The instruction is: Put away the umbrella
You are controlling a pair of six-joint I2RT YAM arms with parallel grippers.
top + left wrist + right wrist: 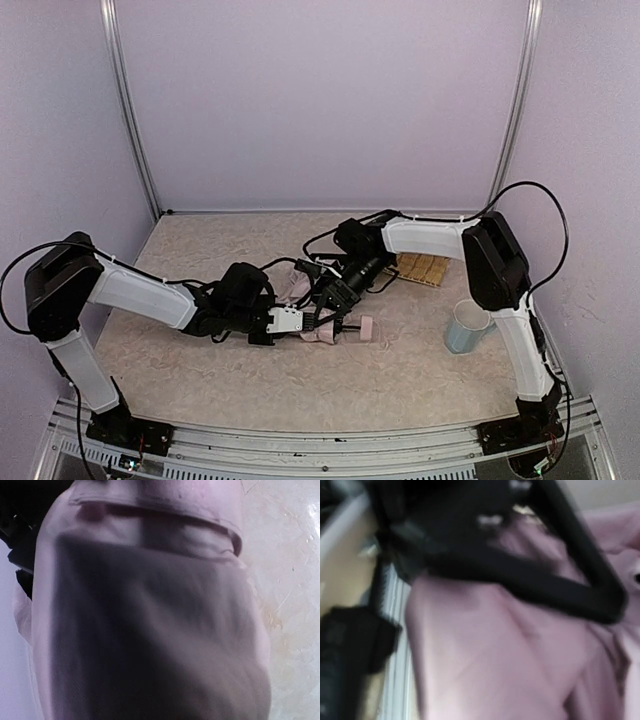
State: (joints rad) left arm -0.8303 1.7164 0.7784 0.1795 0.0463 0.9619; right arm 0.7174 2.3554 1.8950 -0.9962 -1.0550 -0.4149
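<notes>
The umbrella lies folded in the middle of the table, pale pink fabric bunched up, with its small pink handle pointing right. My left gripper reaches it from the left, at the fabric near the shaft. My right gripper comes down on it from the back right. In the left wrist view the blurred umbrella fabric fills the picture and hides the fingers. In the right wrist view the pink fabric lies under blurred dark bars, and no fingertips show.
A woven bamboo tray lies at the back right, behind the right arm. A pale blue cup stands at the right by that arm's lower link. Black cables loop over both arms.
</notes>
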